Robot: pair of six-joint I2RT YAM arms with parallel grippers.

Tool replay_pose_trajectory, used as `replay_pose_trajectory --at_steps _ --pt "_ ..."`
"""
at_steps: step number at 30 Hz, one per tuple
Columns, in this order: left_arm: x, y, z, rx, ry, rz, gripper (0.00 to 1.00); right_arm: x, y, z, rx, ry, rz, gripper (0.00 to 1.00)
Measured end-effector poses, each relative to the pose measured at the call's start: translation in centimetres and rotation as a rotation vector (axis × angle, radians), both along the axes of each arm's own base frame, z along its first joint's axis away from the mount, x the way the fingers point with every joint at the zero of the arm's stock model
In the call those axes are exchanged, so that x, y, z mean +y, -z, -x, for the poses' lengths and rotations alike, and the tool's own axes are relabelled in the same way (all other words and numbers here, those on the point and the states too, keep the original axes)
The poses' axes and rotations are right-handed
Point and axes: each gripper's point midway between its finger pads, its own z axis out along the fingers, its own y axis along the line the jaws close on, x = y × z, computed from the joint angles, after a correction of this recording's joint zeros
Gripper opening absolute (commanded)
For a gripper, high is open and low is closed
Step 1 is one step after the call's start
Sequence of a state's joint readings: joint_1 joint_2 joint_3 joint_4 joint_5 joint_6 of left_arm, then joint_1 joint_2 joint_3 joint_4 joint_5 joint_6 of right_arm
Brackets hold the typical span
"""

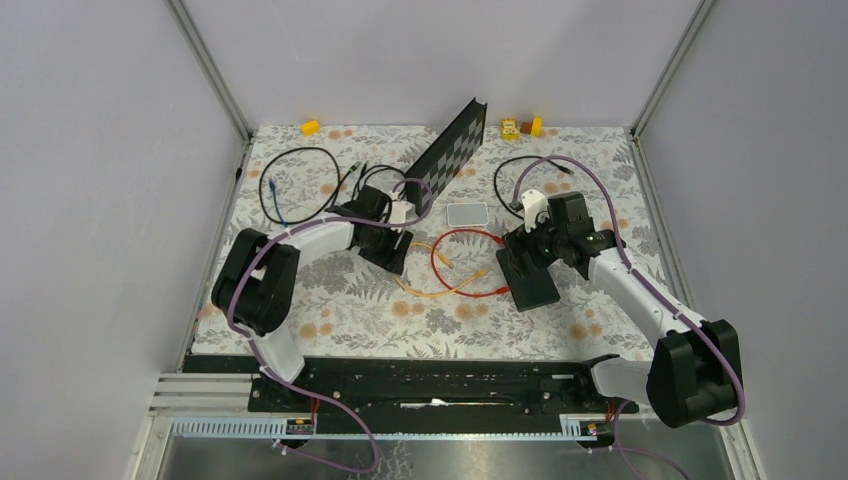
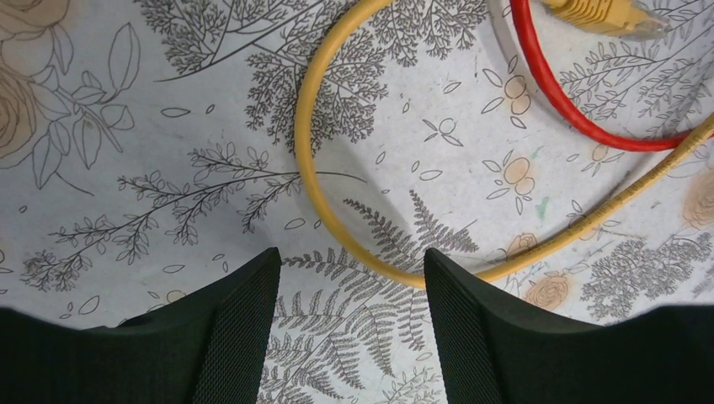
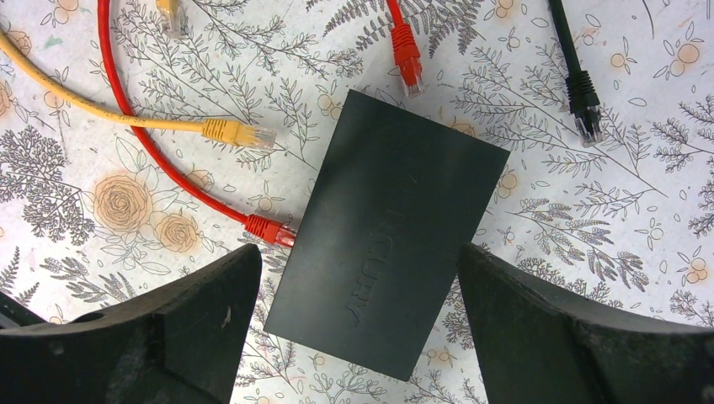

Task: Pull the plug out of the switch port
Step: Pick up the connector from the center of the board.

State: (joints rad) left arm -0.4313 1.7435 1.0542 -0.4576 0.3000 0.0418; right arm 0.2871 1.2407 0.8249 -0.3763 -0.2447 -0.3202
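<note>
While the right gripper hangs with jaws spread wide over the switch, right of centre on the desk, the approach step is judged in hand. One red plug touches its long side, a second red plug nears its narrow edge; which is seated cannot be told. Next: close on the seated plug and draw straight out. Left gripper, also wide, hovers over a yellow cable. Embossed lid lettering seems to end "CURY".

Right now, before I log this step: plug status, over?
Left gripper open over yellow cable. Right gripper open above switch. Red plug meets its long side, looks seated; second red plug at its short end. Black plug loose.
</note>
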Motion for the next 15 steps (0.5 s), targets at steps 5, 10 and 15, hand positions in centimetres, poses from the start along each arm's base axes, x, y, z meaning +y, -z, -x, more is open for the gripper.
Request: replay_pose_trajectory --at_steps 5,10,15 --pt "-0.75 0.52 -0.07 -0.071 0.028 -0.083 0.59 -0.01 0.11 0.00 0.003 -0.001 0.002 0.93" --pt "-0.60 0.90 -0.28 -0.124 0.042 -0.163 0.45 -0.01 0.15 -0.01 0.004 -0.001 0.002 0.93" --pt "-0.06 1.01 -0.54 -0.139 0.050 -0.194 0.31 -0.03 0.15 -0.01 0.003 -0.004 0.005 0.93"
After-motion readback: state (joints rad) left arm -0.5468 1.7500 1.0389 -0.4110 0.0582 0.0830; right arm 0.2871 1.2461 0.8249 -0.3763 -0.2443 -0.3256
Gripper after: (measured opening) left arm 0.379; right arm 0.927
